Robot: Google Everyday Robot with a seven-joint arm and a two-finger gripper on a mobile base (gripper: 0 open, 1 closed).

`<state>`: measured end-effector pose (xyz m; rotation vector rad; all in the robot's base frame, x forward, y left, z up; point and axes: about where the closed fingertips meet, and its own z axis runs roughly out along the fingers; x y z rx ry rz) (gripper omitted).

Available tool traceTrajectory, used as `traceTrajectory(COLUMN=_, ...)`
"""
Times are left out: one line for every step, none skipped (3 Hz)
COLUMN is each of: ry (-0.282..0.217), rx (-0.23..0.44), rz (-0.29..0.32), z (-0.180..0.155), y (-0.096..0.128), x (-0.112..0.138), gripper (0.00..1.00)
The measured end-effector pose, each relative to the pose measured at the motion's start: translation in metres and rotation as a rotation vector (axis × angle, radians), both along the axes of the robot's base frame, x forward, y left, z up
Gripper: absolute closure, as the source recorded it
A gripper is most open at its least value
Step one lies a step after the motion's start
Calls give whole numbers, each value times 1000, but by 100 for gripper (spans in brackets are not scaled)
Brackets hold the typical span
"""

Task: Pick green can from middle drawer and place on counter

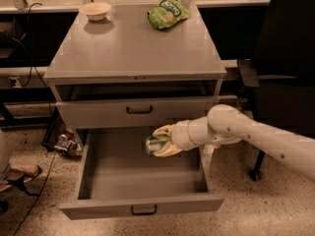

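The middle drawer (138, 178) is pulled open low in the camera view, with a low front panel and a small dark handle. My gripper (162, 141) hangs above the drawer's back half, reaching in from the right on the white arm. It is shut on the green can (154, 144), a shiny green-and-silver can held on its side, lifted off the drawer floor. The fingers (165, 130) wrap the can above and below. The counter (133, 48) is the flat grey cabinet top above.
A white bowl (95, 10) stands at the counter's back left and a green snack bag (167, 14) at its back right. A closed drawer with a taller front (139, 110) sits just above the can. A black chair (285, 68) stands right; small clutter (66, 144) lies on the floor left.
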<state>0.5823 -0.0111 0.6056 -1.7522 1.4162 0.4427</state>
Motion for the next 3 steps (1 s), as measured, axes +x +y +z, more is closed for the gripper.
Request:
traceTrajectory(ry=-83, rx=-28, rz=-40, z=50, y=-37, x=10, gripper=100)
traceTrajectory(ry=-83, rx=-28, rz=-40, z=50, y=-37, x=10, gripper=100)
traceTrajectory(ry=-55, rx=-14, rz=-48, z=57, y=-44, x=15, gripper=100)
